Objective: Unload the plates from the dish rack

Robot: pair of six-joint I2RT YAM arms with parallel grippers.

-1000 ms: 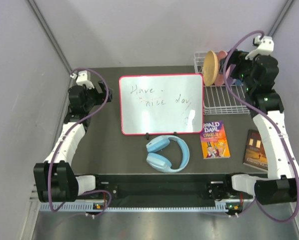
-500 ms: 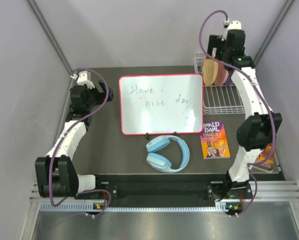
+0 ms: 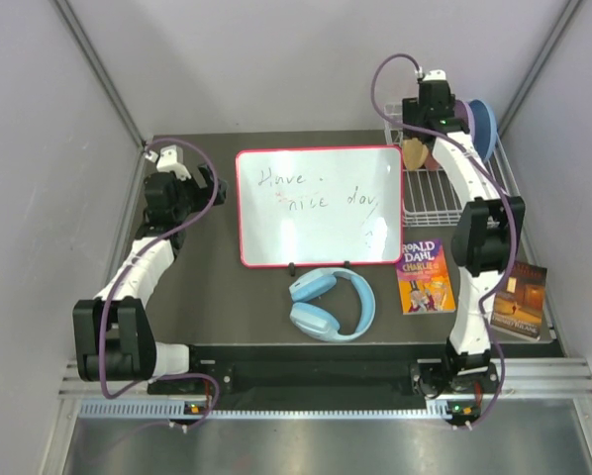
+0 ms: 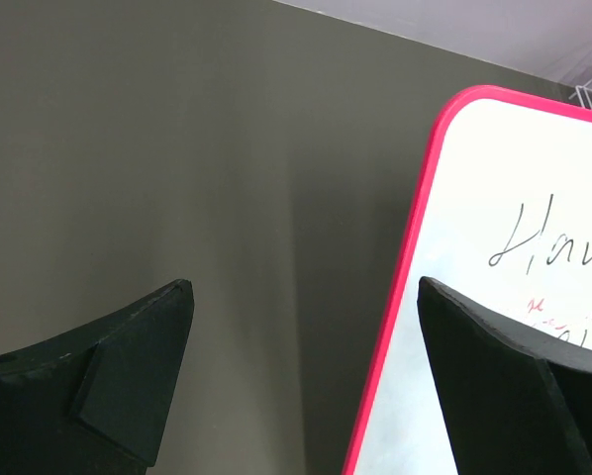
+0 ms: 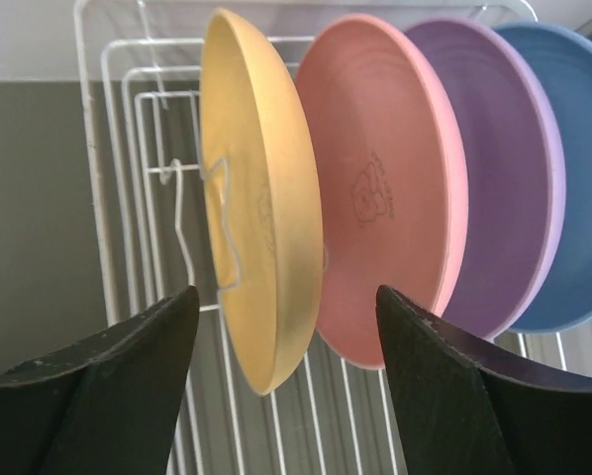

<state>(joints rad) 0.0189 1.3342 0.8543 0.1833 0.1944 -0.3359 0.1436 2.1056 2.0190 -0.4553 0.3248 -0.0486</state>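
Observation:
Four plates stand on edge in the white wire dish rack (image 5: 128,198) at the table's back right (image 3: 454,193). In the right wrist view they run left to right: yellow-orange (image 5: 261,198), pink (image 5: 385,188), lilac-purple (image 5: 504,198), light blue (image 5: 573,168). My right gripper (image 5: 286,297) is open just above them, its fingers on either side of the yellow plate's rim, touching nothing. From above, the right gripper (image 3: 422,124) hides most of the plates; yellow (image 3: 413,153) and blue (image 3: 484,127) show. My left gripper (image 4: 306,287) is open and empty over bare table at the whiteboard's left edge.
A red-framed whiteboard (image 3: 318,206) lies mid-table, also in the left wrist view (image 4: 514,297). Light-blue headphones (image 3: 333,305) lie in front of it. A Roald Dahl book (image 3: 426,275) and a dark book (image 3: 514,299) lie near the right front. Grey walls close in the sides.
My right arm has swung from the rack's right side up and over to its back left, the gripper now tilted over the plates. The left arm has barely moved.

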